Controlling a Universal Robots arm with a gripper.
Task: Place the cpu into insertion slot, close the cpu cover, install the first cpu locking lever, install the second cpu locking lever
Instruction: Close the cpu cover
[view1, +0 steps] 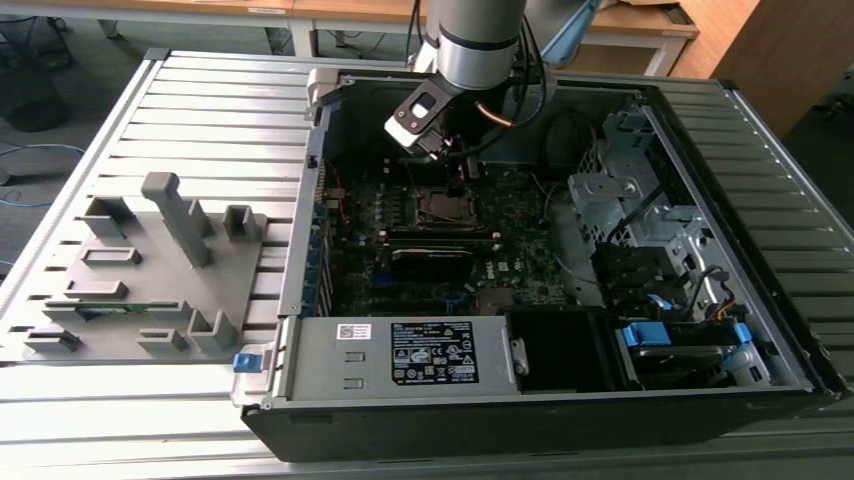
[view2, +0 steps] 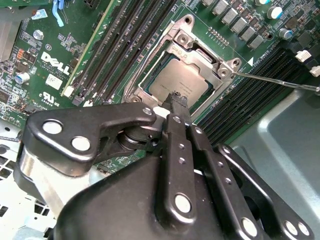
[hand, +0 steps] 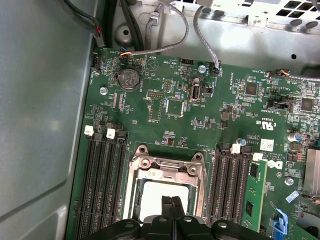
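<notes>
I count one cpu (view2: 182, 80), one insertion slot (view1: 447, 207) and one cpu cover (hand: 131, 192). The cpu sits in the slot on the green board. The cover lies flat around it, and the grey top shows through the cover's window. I see two locking levers (view2: 275, 81), one lying along the socket's side and one a thin wire rod running out from the socket's corner across the memory slots.

My gripper (hand: 171, 201) has its two fingers pressed together with nothing between them. The tips hang right at the near edge of the cpu, where it meets the cover's rim. I cannot tell whether they touch.

The socket is hemmed in by two banks of long black memory slots (hand: 105, 185), one on each side. One green memory stick (hand: 254, 195) stands upright in the bank away from the case wall (hand: 40, 125). That grey wall rises just beyond the other bank.

Past the socket the board is low and open, with one coin battery (hand: 128, 79). Loose grey cables (hand: 170, 30) loop over the board's far edge.

In the exterior view, the power supply box (view1: 400, 352) closes off the near side. The drive cage (view1: 627, 190) stands on the exterior view's right.
</notes>
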